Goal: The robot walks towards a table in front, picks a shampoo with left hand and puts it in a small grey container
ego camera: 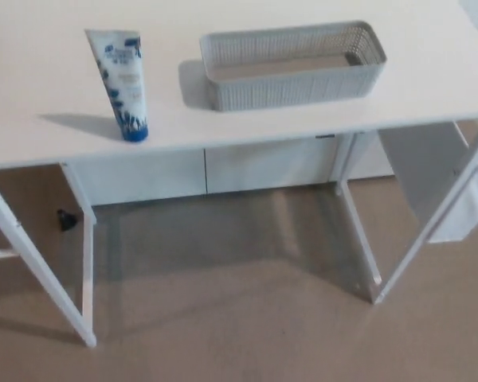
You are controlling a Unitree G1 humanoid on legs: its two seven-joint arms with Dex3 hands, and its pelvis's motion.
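A white and blue shampoo tube (120,79) stood upright on its blue cap near the front edge of the white surface (32,72), toward the left of the view. To its right, a little apart and not touching it, lay the small grey container (295,86), a long, perforated basket open at the top. Neither the left hand nor the right hand showed in the head view, so their state could not be told. Below the surface, white legs (88,278) stood on a tan floor (239,326).

shampoo tubes (121,84) — 1 | grey baskets (291,65) — 1 | tables (48,111) — 1
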